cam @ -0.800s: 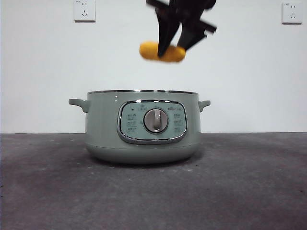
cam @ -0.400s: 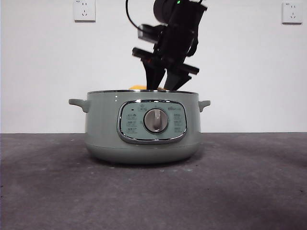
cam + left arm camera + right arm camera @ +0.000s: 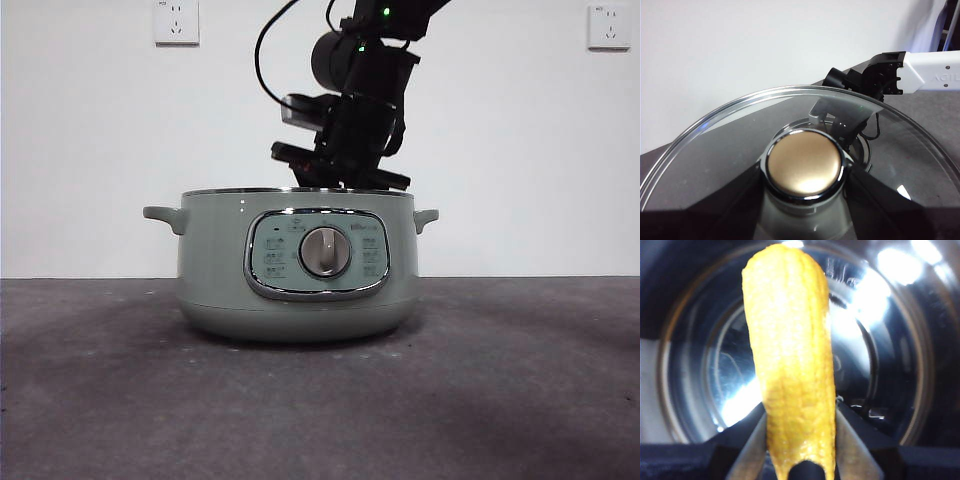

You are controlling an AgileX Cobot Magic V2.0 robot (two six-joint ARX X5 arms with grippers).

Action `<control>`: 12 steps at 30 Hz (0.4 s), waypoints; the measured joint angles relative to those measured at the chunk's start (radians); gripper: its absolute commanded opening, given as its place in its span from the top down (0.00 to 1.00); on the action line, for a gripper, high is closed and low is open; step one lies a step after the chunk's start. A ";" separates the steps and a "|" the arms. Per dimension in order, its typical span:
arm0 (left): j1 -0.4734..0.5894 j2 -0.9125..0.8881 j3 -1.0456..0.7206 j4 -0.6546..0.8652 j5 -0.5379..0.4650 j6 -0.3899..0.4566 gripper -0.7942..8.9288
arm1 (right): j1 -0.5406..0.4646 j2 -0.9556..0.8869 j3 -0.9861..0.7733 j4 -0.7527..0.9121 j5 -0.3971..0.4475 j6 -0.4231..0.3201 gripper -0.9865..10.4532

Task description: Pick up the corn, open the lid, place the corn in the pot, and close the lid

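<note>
- Corn does not show in the front view; it is hidden down inside the pot (image 3: pixel 296 275), which stands open-topped in the middle of the dark table (image 3: pixel 520 400) with its chrome-framed panel and silver dial (image 3: pixel 325 251) facing near.
- From above, a black arm (image 3: pixel 360 95) reaches down into the pot's mouth, its lower end dipping behind the chrome rim, so the jaws themselves are out of sight from here.
- Behind stands a white wall with one socket (image 3: pixel 176 21) at the upper left and another (image 3: pixel 609 26) at the upper right.
- Going by the left wrist view, the left gripper (image 3: pixel 805 172) holds the lid (image 3: pixel 735 135) up in the air, jaws clamped on either side of the knob (image 3: pixel 805 167), whose top reads as a dull gold disc in a chrome collar from this side.
- Through the glass, farther off, the other arm shows with its white link (image 3: pixel 935 75) and black wrist, bent down over the pot.
- Going by the right wrist view, the right gripper (image 3: pixel 800 440) is inside the pot, jaws clenched on the corn (image 3: pixel 792 360), gripping it near one end.
- The cob points away from the wrist toward the pot's shiny steel floor (image 3: pixel 875 355), which throws back bright glare; whether its far tip touches the metal I cannot tell.
</note>
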 measured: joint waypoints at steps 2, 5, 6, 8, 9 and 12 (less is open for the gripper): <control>0.000 0.006 0.000 0.000 -0.001 0.000 0.92 | 0.001 0.009 0.000 0.000 0.001 -0.004 0.92; 0.000 0.013 0.000 0.000 -0.001 0.000 0.92 | 0.004 0.016 0.000 0.003 0.003 -0.013 0.92; 0.000 0.015 0.000 0.000 0.000 0.000 0.92 | 0.006 0.018 0.000 0.003 0.005 -0.016 0.92; 0.000 0.018 0.000 0.000 0.001 0.000 0.92 | 0.009 0.022 0.000 0.003 0.007 -0.019 0.92; 0.000 0.019 0.000 0.000 0.003 0.000 0.92 | 0.010 0.024 0.000 0.003 0.007 -0.022 0.92; 0.000 0.021 0.000 0.000 0.003 0.000 0.92 | 0.013 0.036 0.001 0.002 0.016 -0.026 0.92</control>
